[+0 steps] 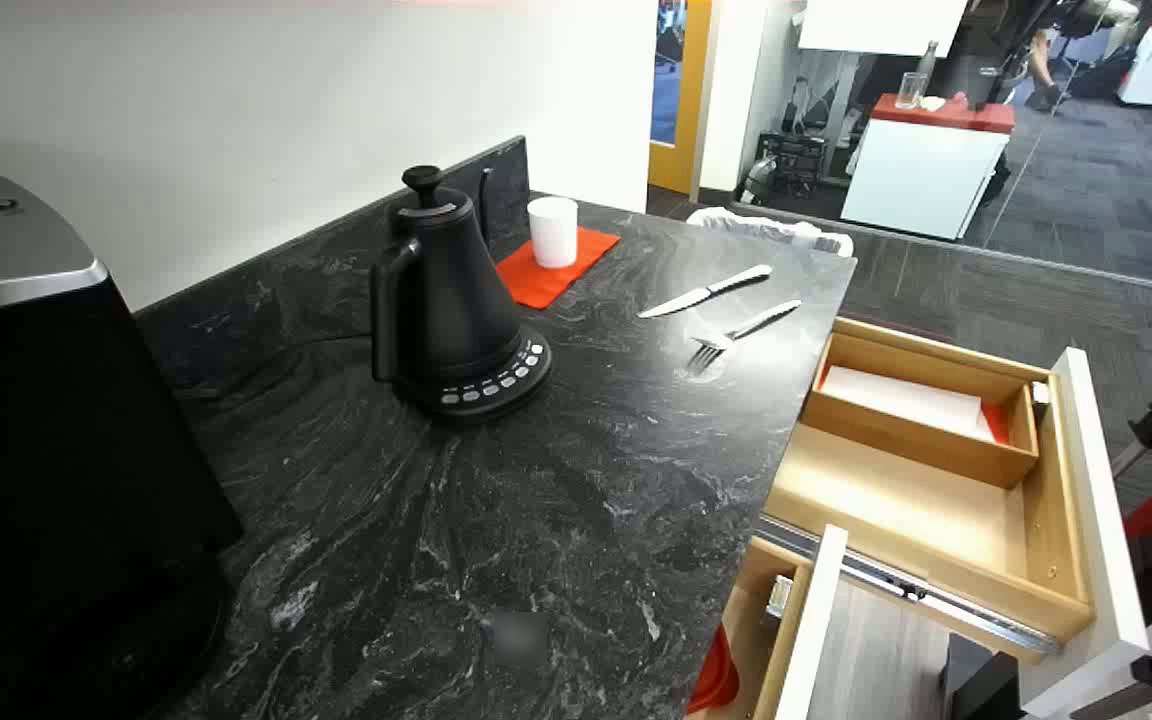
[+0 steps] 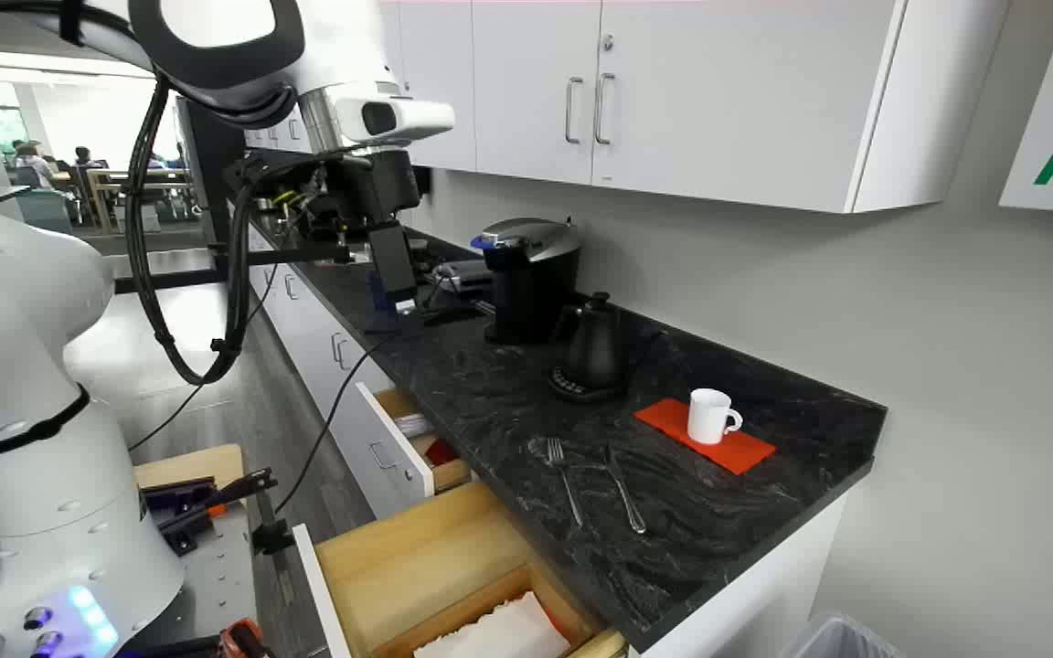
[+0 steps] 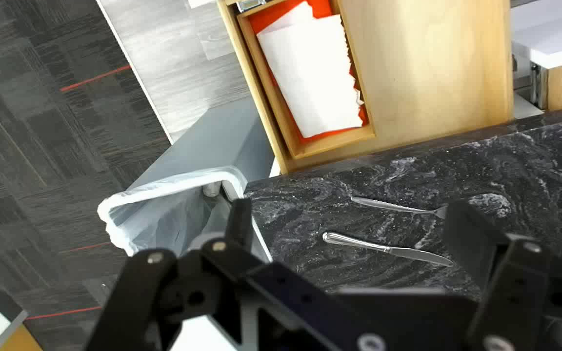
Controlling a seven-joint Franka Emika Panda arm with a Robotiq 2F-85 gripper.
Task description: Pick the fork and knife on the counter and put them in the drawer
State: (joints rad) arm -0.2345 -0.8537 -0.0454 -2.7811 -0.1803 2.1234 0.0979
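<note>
Between spread, released fingers [image 3: 469, 239] in wrist view: knife [image 3: 388, 249] on counter [image 3: 305, 209]. Partly behind one finger: fork [image 3: 393, 206]. Beyond them: pulled-out drawer [image 3: 432, 63].

The counter [image 1: 586, 480] carries 1 fork [image 1: 750, 327] and 1 knife [image 1: 706, 292].

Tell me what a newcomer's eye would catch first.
Probably the white mug, bright on its red napkin near one end of the dark counter, with the black kettle nearby. Next, the fork and knife lying apart on that counter, near the wider-open drawer below its edge. The white robot arm stands at the left of an exterior view.
</note>
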